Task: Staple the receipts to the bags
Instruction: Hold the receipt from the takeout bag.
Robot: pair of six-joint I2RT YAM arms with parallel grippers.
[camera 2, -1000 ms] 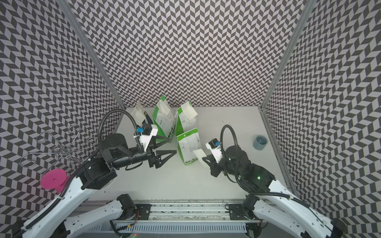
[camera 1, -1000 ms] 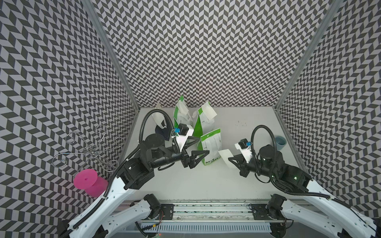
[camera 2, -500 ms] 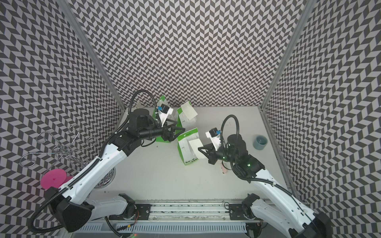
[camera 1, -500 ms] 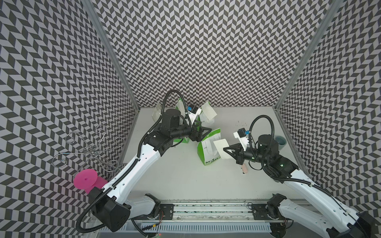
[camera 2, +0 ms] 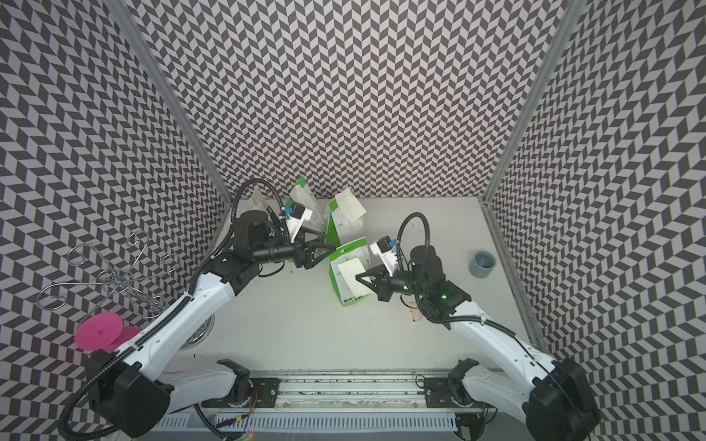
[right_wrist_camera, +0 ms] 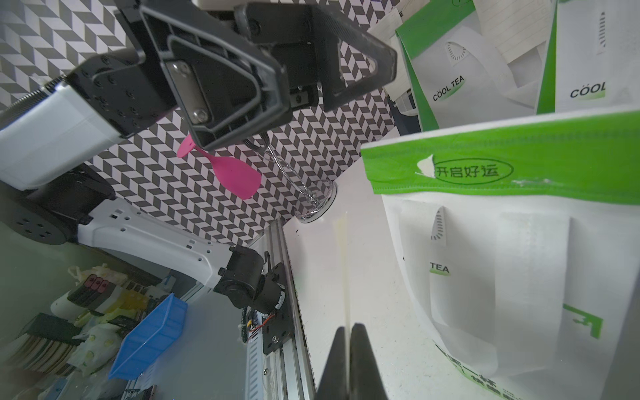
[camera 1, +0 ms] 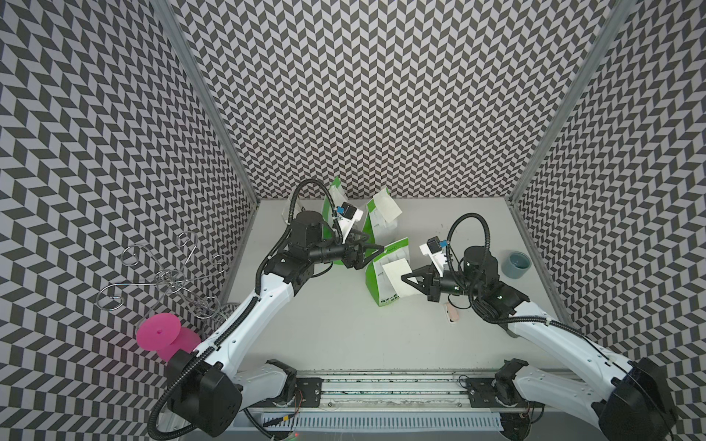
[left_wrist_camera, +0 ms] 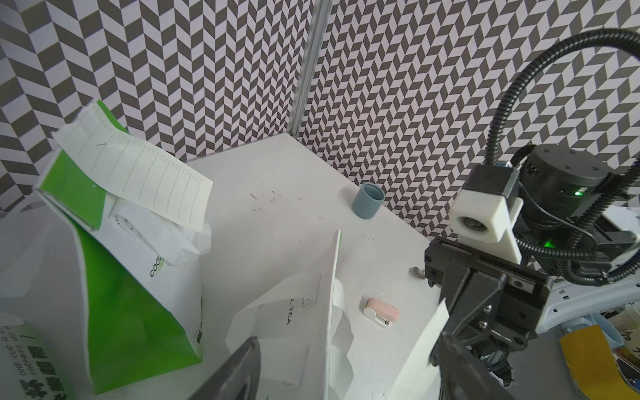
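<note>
Standing by the rig, I saw the right gripper (right_wrist_camera: 346, 334) pressed together on one edge of a receipt (camera 1: 395, 272), pinching the pale slip so that it showed edge-on in the right wrist view. The slip was held just beside the white right-hand face of the green bag (camera 1: 395, 247) that stood mid-counter. The wrist views showed a gap between paper and bag, though in both top views the slip overlapped the bag's face. The left gripper (camera 1: 376, 244) hovered at the left of that bag's top edge, its fingers spread wide with nothing between them. Toward the far wall two more green bags (camera 1: 376, 225) stood close together, and a lined receipt (left_wrist_camera: 138, 173) lay draped over the top of the right one. The small pinkish stapler (camera 1: 453, 314) lay on the counter (camera 1: 344, 332) beside the right arm, to the right of the mid-counter bag and nearer than it, touched by neither gripper. A grey-blue cup (camera 1: 515, 263) stood by the right wall, well apart.
</note>
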